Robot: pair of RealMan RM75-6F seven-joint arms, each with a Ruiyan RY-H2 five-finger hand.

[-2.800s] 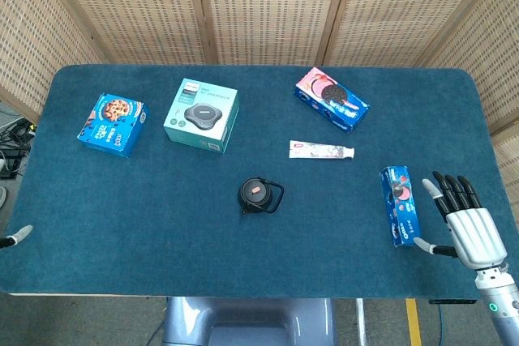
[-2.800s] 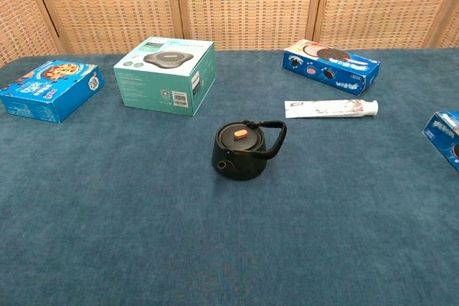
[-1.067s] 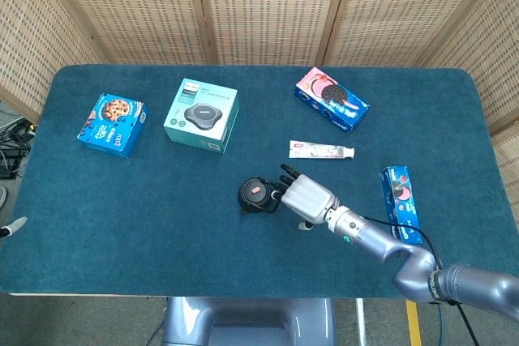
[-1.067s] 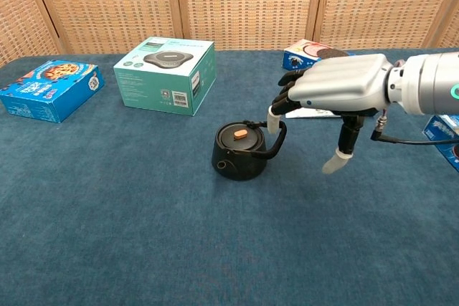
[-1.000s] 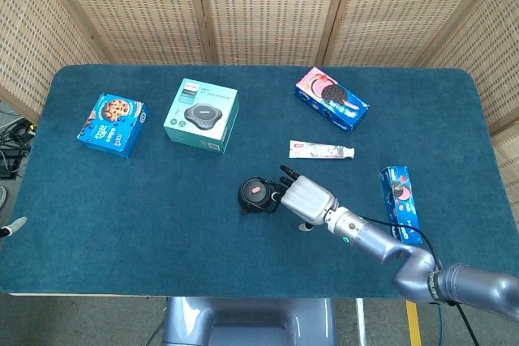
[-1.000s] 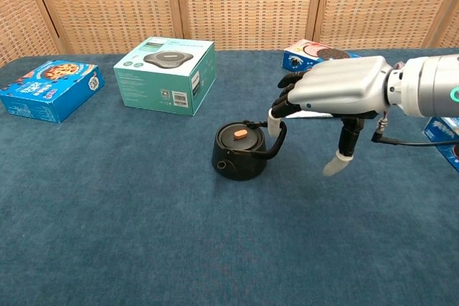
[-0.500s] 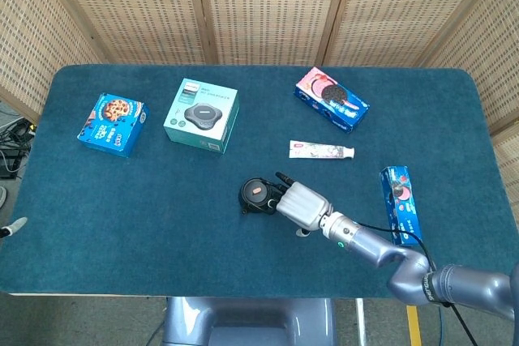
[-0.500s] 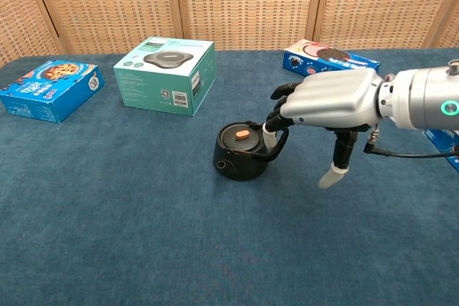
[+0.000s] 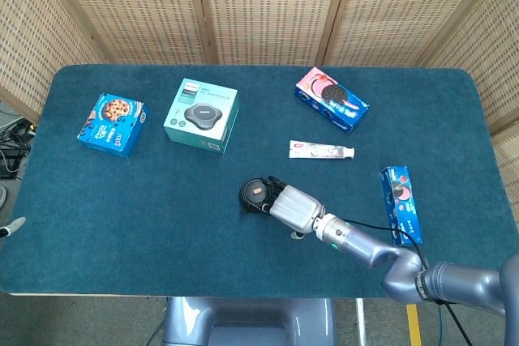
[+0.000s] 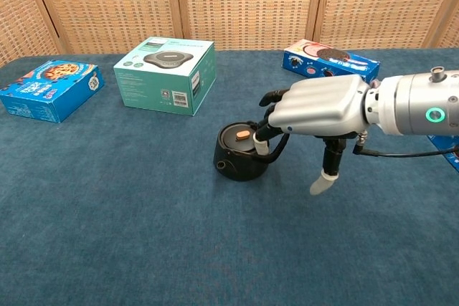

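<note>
Right hand (image 10: 315, 109) is down over the small black kettle (image 10: 240, 152) at the middle of the tabletop (image 10: 107, 213), fingers (image 10: 261, 142) reaching over the kettle's looped handle (image 10: 276, 147), tips down inside the loop, and touching it, thumb hanging down free on the near side. From the head view the right hand (image 9: 290, 206) covers the kettle's right half, the kettle (image 9: 255, 194) poking out to its left with the orange knob showing. Whether the fingers have fully closed round the handle I cannot tell; they look hooked in, not clamped. The kettle sits flat on the blue cloth, so by my reading the reach is done and the grasp is only forming, with lifting and anything beyond it left to do.

Outward from there: a toothpaste tube (image 9: 322, 149) lies just beyond the hand, a blue-and-pink cookie box (image 9: 331, 99) further back, another blue cookie box (image 9: 401, 203) off to the right. Back left stands a teal boxed appliance (image 9: 201, 115), and further left a blue cookie box with chip cookies (image 9: 113, 124).

Left hand: only a fingertip (image 9: 10, 227) peeks in at the left edge of the head view, well apart from everything, and its pose can't be made out.
</note>
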